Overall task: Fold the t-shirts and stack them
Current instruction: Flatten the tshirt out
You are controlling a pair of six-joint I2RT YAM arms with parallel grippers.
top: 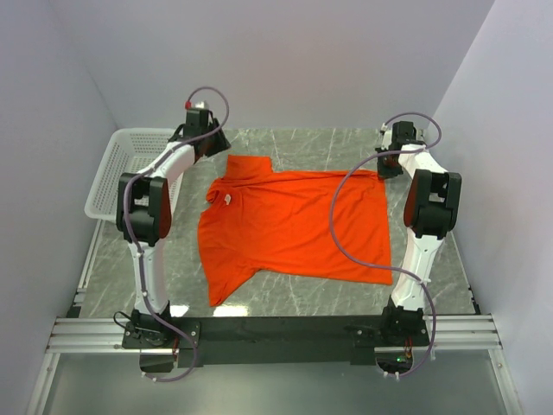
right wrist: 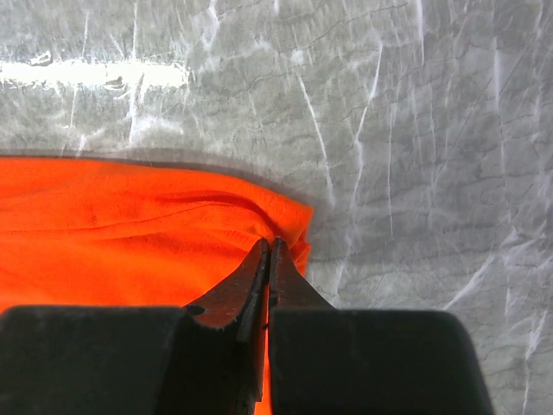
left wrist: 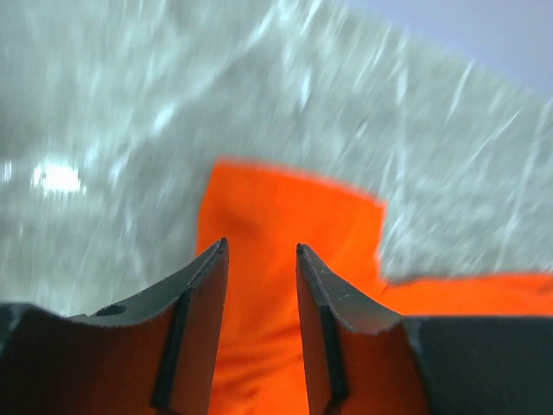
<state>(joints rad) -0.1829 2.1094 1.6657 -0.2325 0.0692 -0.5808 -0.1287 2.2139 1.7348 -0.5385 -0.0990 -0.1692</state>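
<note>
T-shirt (top: 294, 220): orange-red, spread flat on the table (top: 285, 298), neck and white label (top: 227, 199) toward the left, hem toward the right. One sleeve points to the far side, the other to the near edge.

The basket (top: 117, 169), white mesh, sits at the far left corner, apart from the cloth. The left arm crosses its right side, so what it holds cannot be fully told.

The table is grey with pale marble veining. Plain light walls (top: 285, 52) close it in on three sides, and a black and metal rail (top: 276, 333) carrying the arm bases runs along the near edge.

The left gripper (left wrist: 262, 249) stands over the far sleeve (left wrist: 285, 216), its jaws parted with a clear gap and gripping nothing. That view is blurred.

The right gripper (right wrist: 269, 244) is pinched tight on the far right hem corner, and the cloth puckers at its tips.

A grey-purple cable (top: 341, 225) from the right arm loops over the shirt's right half.
</note>
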